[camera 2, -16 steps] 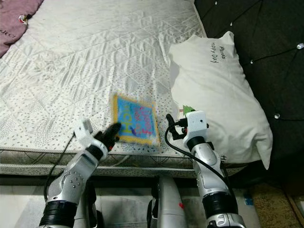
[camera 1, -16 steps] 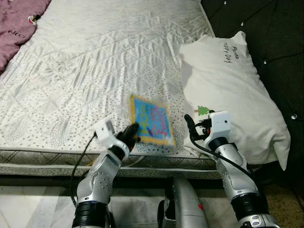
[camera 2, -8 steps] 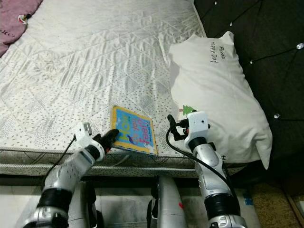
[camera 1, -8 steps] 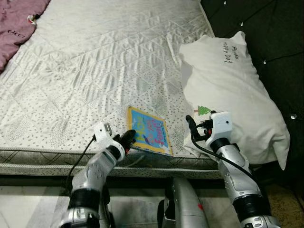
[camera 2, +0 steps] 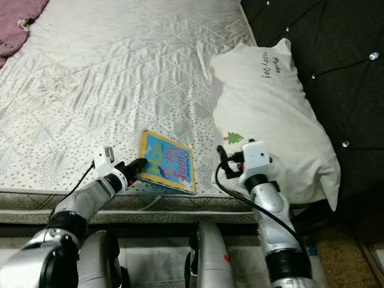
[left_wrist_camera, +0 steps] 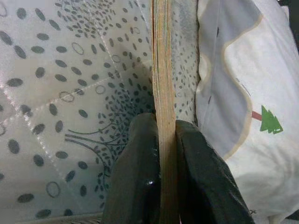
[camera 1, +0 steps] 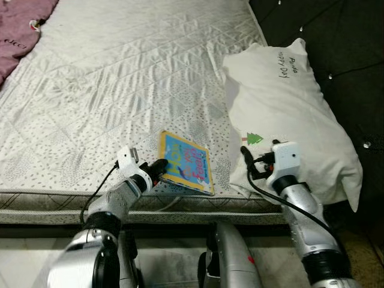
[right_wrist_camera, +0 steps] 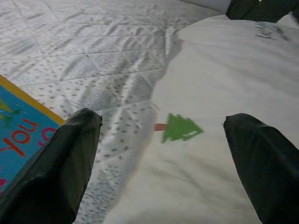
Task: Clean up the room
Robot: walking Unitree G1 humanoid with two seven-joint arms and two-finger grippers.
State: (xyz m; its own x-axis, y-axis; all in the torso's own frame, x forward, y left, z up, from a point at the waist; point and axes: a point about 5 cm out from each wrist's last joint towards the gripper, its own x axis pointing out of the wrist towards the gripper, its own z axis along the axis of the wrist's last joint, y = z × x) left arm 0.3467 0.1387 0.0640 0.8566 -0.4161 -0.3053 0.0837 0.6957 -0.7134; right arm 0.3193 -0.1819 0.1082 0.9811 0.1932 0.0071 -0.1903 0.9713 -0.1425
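Observation:
A thin blue picture book (camera 1: 186, 162) with a yellow border lies tilted near the front edge of the white mattress (camera 1: 120, 78). My left gripper (camera 1: 159, 167) is shut on the book's near-left edge; in the left wrist view both black fingers (left_wrist_camera: 140, 172) clamp the book's edge (left_wrist_camera: 163, 93). My right gripper (camera 1: 246, 156) is open and hovers just above the front corner of the white pillow (camera 1: 282, 114), beside its green tree mark (right_wrist_camera: 181, 129). Its fingers (right_wrist_camera: 70, 163) hold nothing.
A purple cloth (camera 1: 21, 30) lies at the mattress's far left corner. A dark tufted headboard (camera 1: 348, 54) rises to the right of the pillow. The floor (camera 1: 174, 264) runs below the bed's front edge.
The book has dropped from a raised position to rest low on the mattress, still gripped. My left arm has lowered and reached further forward. The right arm has barely shifted.

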